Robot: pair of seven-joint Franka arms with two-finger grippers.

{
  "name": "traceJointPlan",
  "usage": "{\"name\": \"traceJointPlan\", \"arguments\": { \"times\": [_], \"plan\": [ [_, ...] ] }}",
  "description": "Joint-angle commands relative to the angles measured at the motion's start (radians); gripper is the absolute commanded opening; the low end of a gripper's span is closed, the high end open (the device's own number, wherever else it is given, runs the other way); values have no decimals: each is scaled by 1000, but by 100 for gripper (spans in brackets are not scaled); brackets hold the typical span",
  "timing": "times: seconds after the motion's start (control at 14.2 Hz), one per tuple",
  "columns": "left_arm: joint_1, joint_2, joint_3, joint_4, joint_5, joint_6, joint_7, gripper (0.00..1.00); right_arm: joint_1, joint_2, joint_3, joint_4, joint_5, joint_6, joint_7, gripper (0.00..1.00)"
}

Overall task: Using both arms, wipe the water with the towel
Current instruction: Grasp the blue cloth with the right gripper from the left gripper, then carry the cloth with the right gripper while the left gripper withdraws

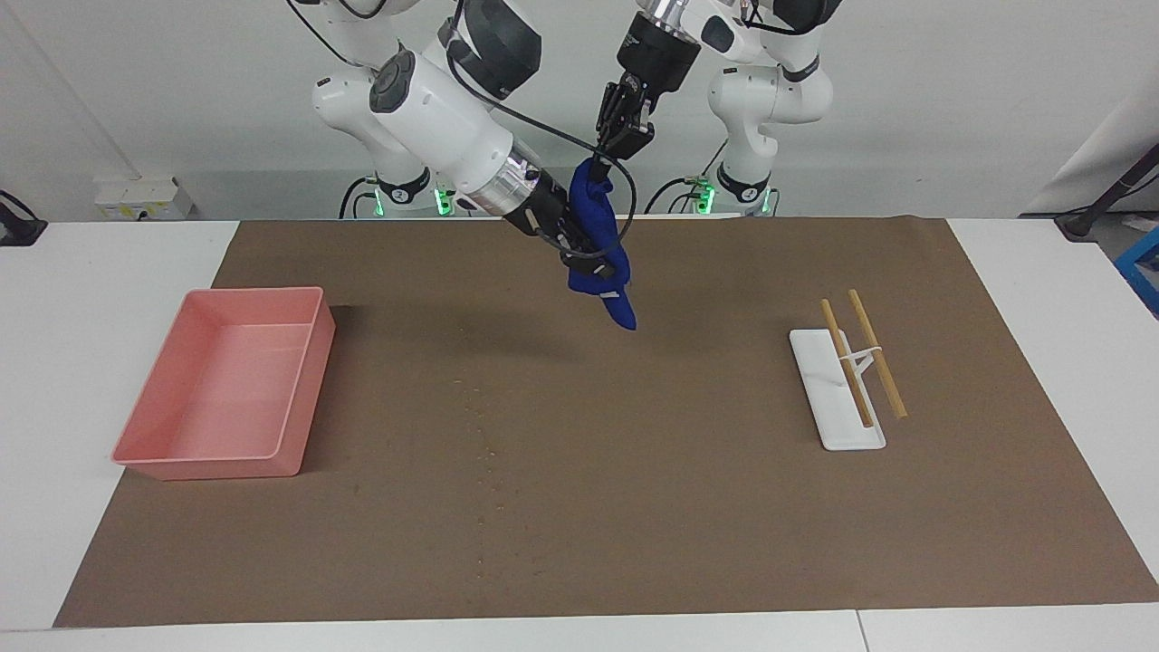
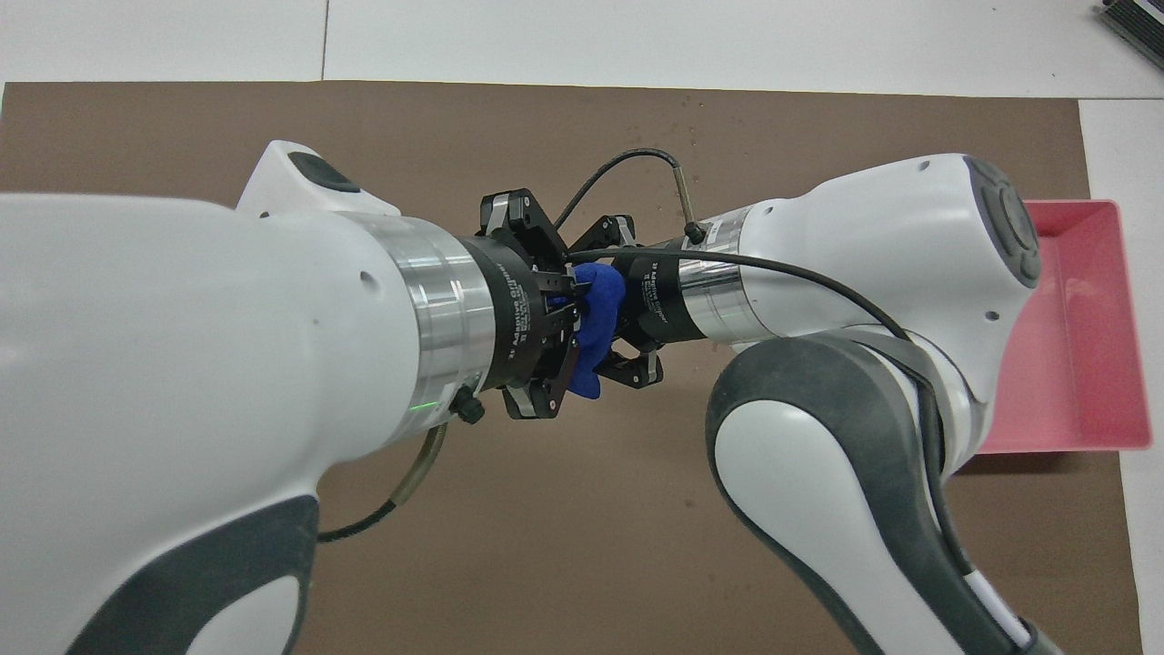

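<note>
Brown paper mat [image 1: 634, 507] covers most of the white surface [image 1: 90, 272] in the facing view, with a pale wall behind the robots. At about nine o'clock on the mat sits a pink tray [image 1: 226, 389], partly off the mat's edge toward the right arm's end. At about three o'clock lies a white holder [image 1: 833, 398] with two wooden sticks [image 1: 865, 362] across it. From the mat's middle down toward six o'clock runs the water [image 1: 484, 453], a faint trail of tiny droplets. Over the mat at twelve o'clock the towel [image 1: 602, 263] hangs in the air, a deep-blue bunch with a white tag near its lower tip. The left hand [image 1: 605, 161] is clenched on its top end. The right hand [image 1: 579, 258] is at the towel's middle, against the cloth; whether it has closed on it I cannot tell

In the overhead view the two arms fill most of the picture and hide much of the mat [image 2: 546, 546]. Both hands meet at centre with the towel [image 2: 596, 318] between them: the left hand [image 2: 568, 305] comes in from nine o'clock, the right hand [image 2: 618, 309] from three o'clock. A corner of the pink tray [image 2: 1082, 364] shows at three o'clock
</note>
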Motion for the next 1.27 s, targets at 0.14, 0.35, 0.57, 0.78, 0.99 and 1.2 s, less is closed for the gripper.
{"name": "traceJointPlan", "arguments": {
  "times": [0.14,0.35,0.57,0.78,0.99,1.2],
  "plan": [
    [9,-22,15,-6,0,10,-9,0,-12,-19,-7,5,21,7,12,0],
    [34,-33,17,-27,-1,5,39,2,-38,-22,-9,28,6,5,1,0],
    [87,-45,18,-49,0,-10,59,99,-44,-21,-9,34,-43,12,-11,0],
    [178,-69,23,-88,10,-44,232,100,-69,-13,-9,34,-135,30,-72,0],
    [292,-103,28,-144,7,-107,429,100,-119,16,-9,39,-153,71,-238,0],
    [392,-137,28,-203,6,-128,652,100,-126,149,-7,113,-240,153,-341,0]
  ]
}}
